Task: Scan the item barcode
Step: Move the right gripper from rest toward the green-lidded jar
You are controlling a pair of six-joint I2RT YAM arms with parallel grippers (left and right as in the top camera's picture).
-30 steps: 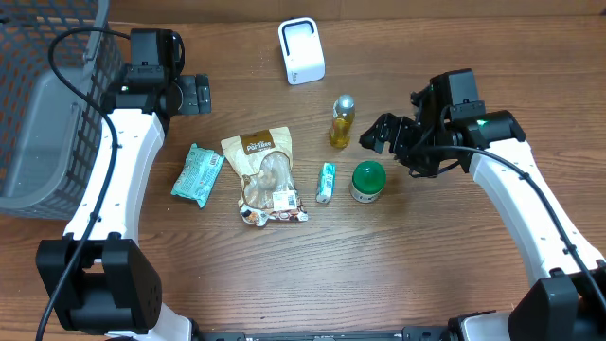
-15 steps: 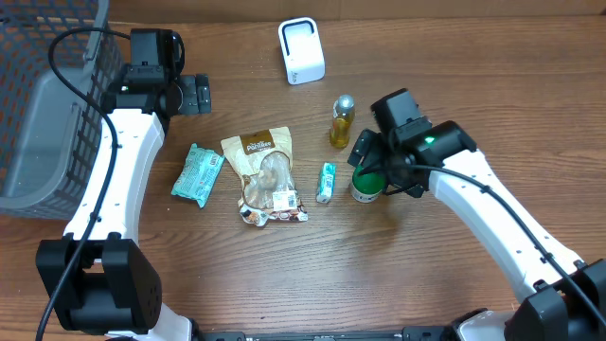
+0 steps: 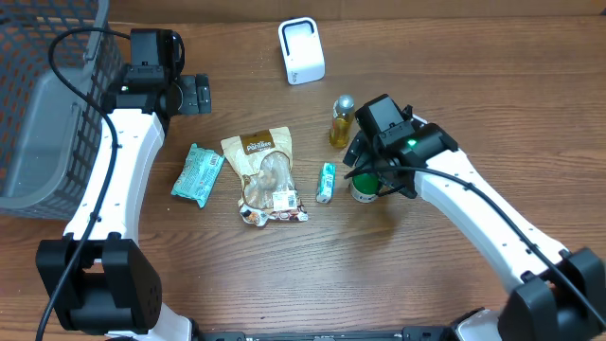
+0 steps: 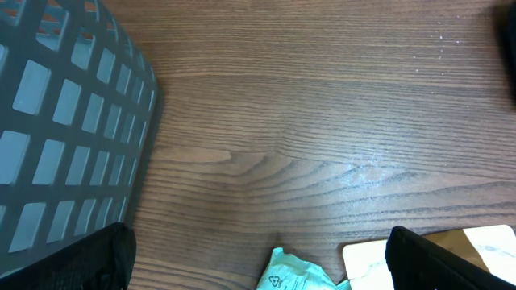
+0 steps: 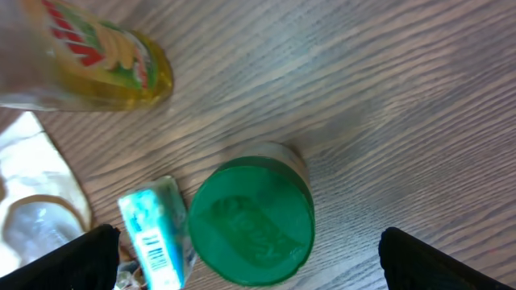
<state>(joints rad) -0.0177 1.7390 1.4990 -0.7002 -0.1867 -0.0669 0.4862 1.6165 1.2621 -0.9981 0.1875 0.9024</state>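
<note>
The squat round jar with green plastic lid [image 5: 251, 221] stands at 5 o'clock of the small yellow bottle [image 5: 97, 68], under the right gripper [image 5: 242, 250], whose fingers are spread. The left gripper [image 4: 258, 258] is spread too. The jar's body hardly shows, but it is likely rigid, light and smooth, so pinch across the lid's rim.

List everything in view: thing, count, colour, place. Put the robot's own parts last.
table: 1, brown wood, under everything
basket: 1, grey mesh, far left
scanner: 1, white, top centre (likely the scanner)
bottle: 1, yellow with a silver cap, below the scanner
jar: 1, green lid, below the bottle
slim pack: 1, teal, just left of the jar
snack pouch: 1, beige and brown, centre
wrapper: 1, teal, left of the pouch
left gripper: 1, black, open, beside the basket
right gripper: 1, black, open, over the jar
</note>
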